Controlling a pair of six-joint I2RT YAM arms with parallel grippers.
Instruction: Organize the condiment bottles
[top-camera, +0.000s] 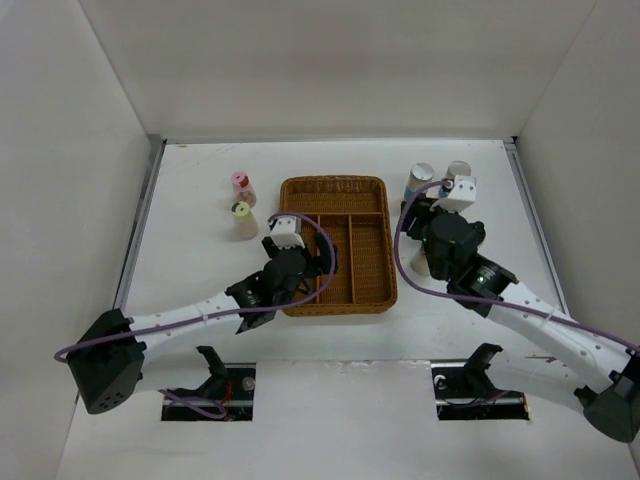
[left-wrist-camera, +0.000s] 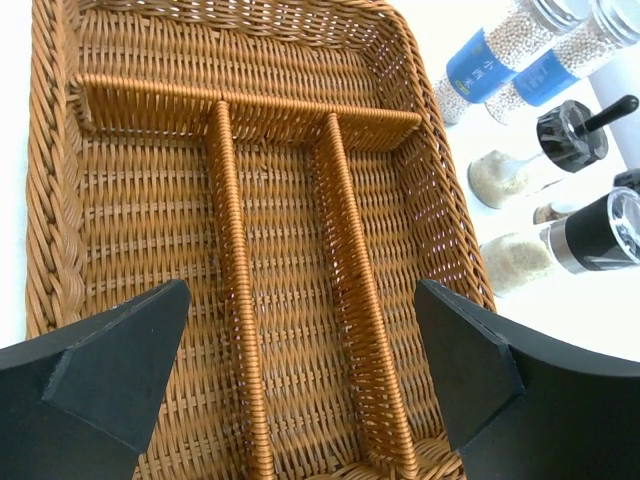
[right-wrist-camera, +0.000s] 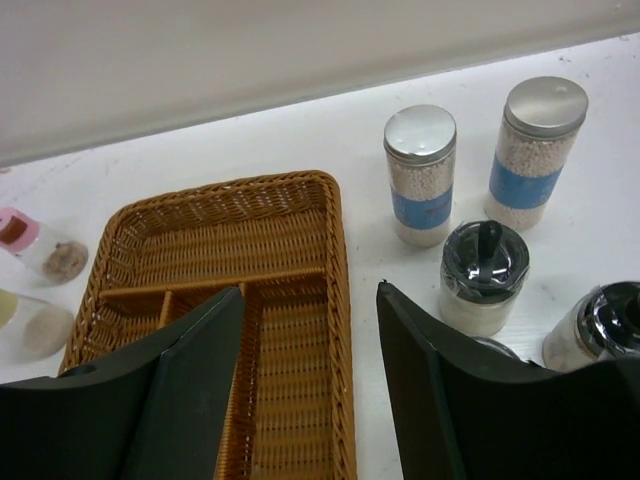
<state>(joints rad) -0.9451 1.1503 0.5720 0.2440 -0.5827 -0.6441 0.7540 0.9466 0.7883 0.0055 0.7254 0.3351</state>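
A pink-capped bottle (top-camera: 242, 186) and a yellow-capped bottle (top-camera: 243, 219) stand left of the brown wicker tray (top-camera: 335, 184). Two grey-capped bottles with blue labels (top-camera: 420, 178) (top-camera: 457, 172) stand to its right. In the right wrist view they (right-wrist-camera: 421, 175) (right-wrist-camera: 535, 150) stand behind two beige bottles with shiny tops (right-wrist-camera: 483, 278) (right-wrist-camera: 600, 325). My left gripper (left-wrist-camera: 300, 370) is open and empty above the tray's near compartments. My right gripper (right-wrist-camera: 310, 340) is open and empty above the tray's right rim (right-wrist-camera: 335, 250), left of the beige bottles.
The tray's dividers (left-wrist-camera: 235, 270) form three long compartments and one cross compartment, all bare. White walls enclose the table on three sides. The pink-capped (right-wrist-camera: 40, 245) and yellow-capped (right-wrist-camera: 25, 325) bottles also show at the left of the right wrist view.
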